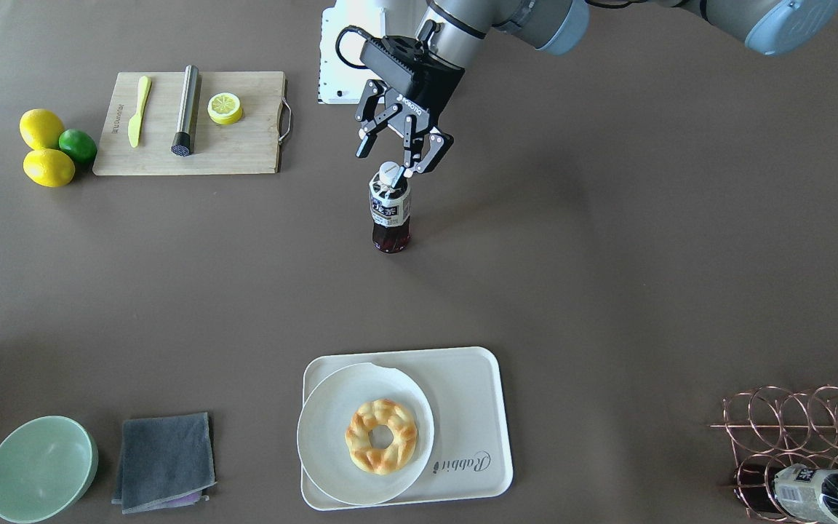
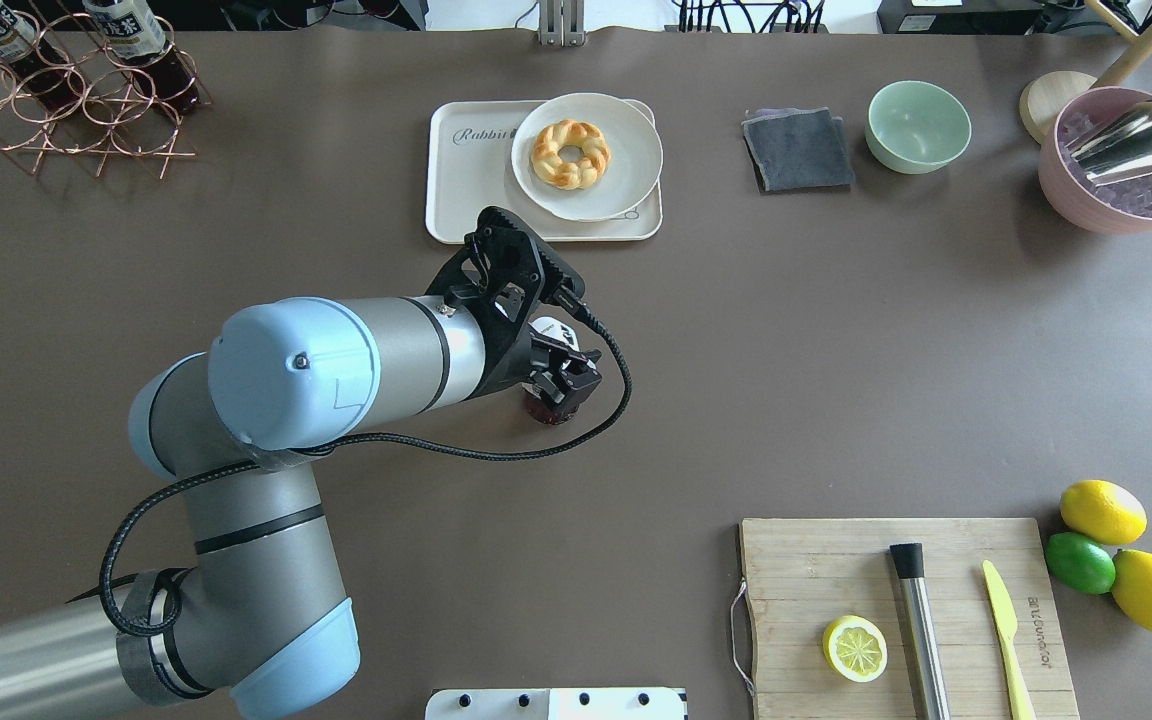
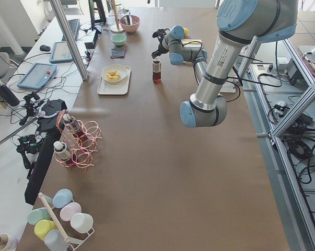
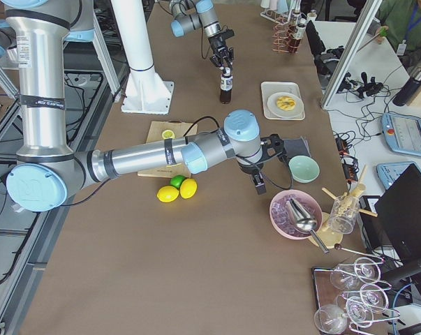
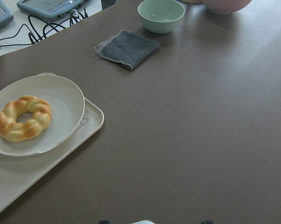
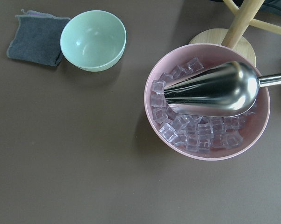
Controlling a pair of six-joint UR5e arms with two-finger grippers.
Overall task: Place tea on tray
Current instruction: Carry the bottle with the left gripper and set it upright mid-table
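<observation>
One tea (image 1: 390, 211) bottle stands upright, well apart from the tray (image 1: 477, 393), toward the robot. Left gripper (image 1: 393, 160) hangs at its cap, jaws spread and empty, so the step in hand looks like releasing. The next move calls for rising away, leaving the bottle standing where it is. Right gripper (image 4: 257, 183): open and empty.

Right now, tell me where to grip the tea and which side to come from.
Grip the tea at the neck under its white cap, coming straight down: it stands upright with nothing close by, and the left gripper hangs open right above the cap.
</observation>
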